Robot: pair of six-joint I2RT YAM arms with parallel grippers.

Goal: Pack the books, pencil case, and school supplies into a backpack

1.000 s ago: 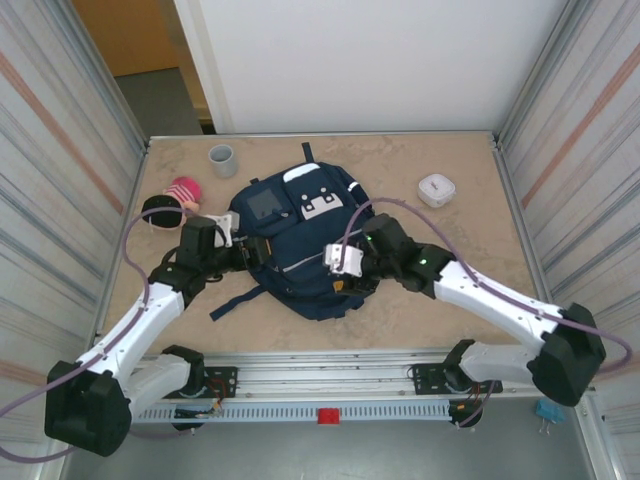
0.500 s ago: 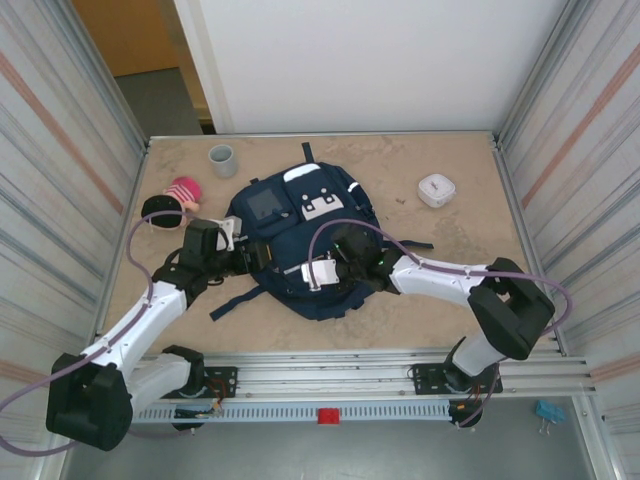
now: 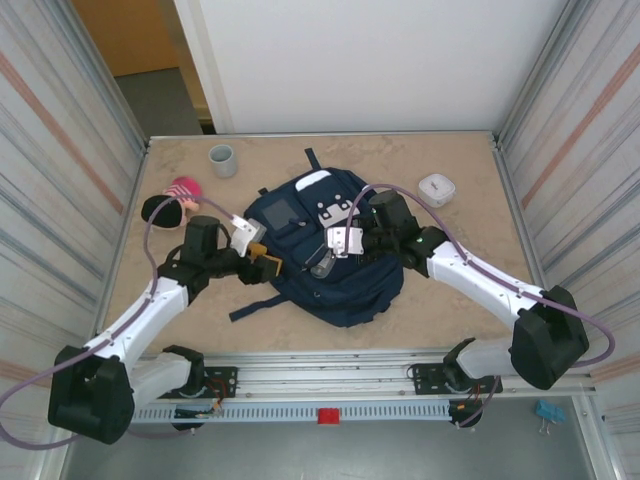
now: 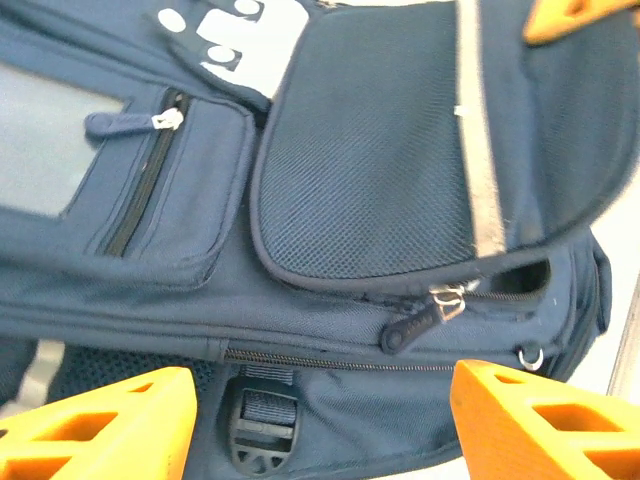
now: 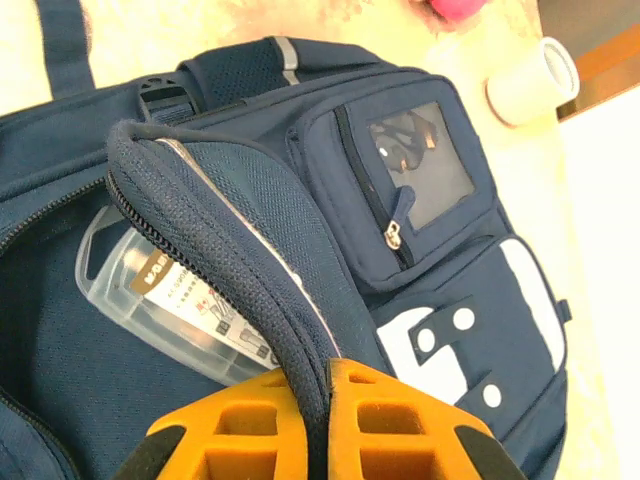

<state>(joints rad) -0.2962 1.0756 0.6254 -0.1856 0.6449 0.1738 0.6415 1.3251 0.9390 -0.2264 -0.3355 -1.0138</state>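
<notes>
Robot lab: aluminium-framed enclosure [image 3: 585, 150] around table [image 3: 480, 235]

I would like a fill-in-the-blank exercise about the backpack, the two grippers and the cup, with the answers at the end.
1. The right gripper pinches the flap of the ____.
2. A clear box lies ____ the backpack.
3. The left gripper has its jaws ____.
4. The cup stands near the table's far ____ corner.

Answers: backpack; inside; open; left.
</notes>
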